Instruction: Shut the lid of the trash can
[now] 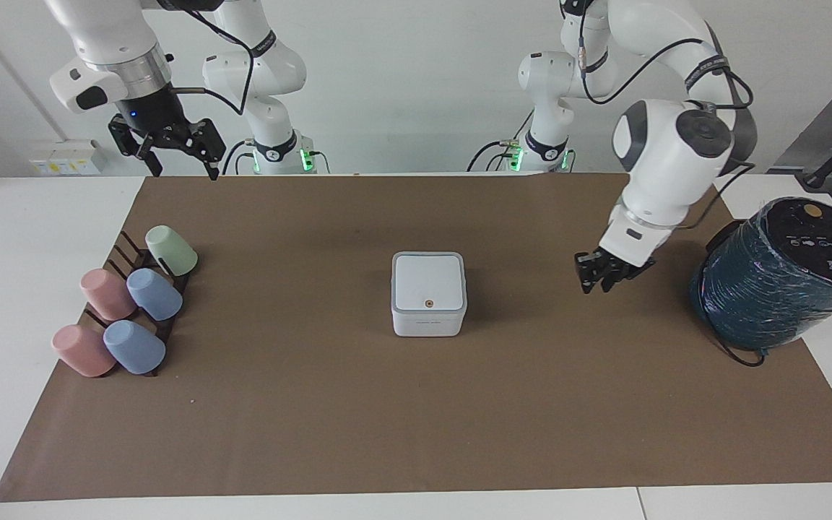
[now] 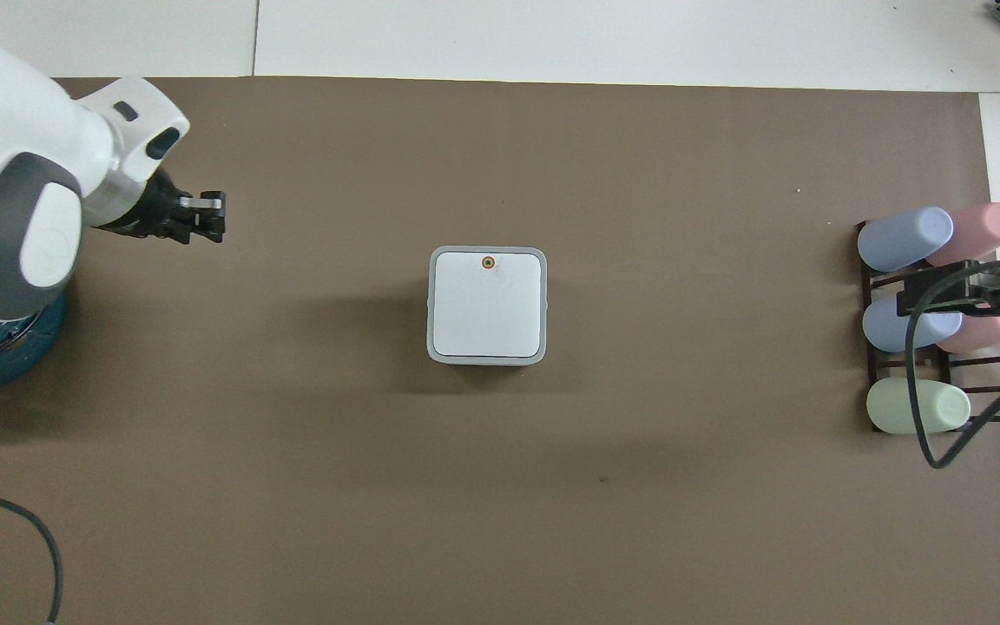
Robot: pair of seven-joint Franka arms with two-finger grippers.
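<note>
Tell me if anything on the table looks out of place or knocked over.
Nothing stands out. The lid lies flat and shut on the trash can, the five cups sit upside down on their rack as racked, and the dark teal wrapped cylinder stands upright at the mat's edge.

There are 5 cups on 1 dark rack (image 1: 121,253): 2 pink cups (image 1: 107,293), 2 blue cups (image 1: 154,294) and 1 green cup (image 1: 171,250). Also on the table are 1 trash can (image 1: 428,318) with 1 lid (image 1: 428,282), 1 teal wrapped cylinder (image 1: 784,278) and 1 brown mat (image 1: 416,404). 2 grippers are in view.
</note>
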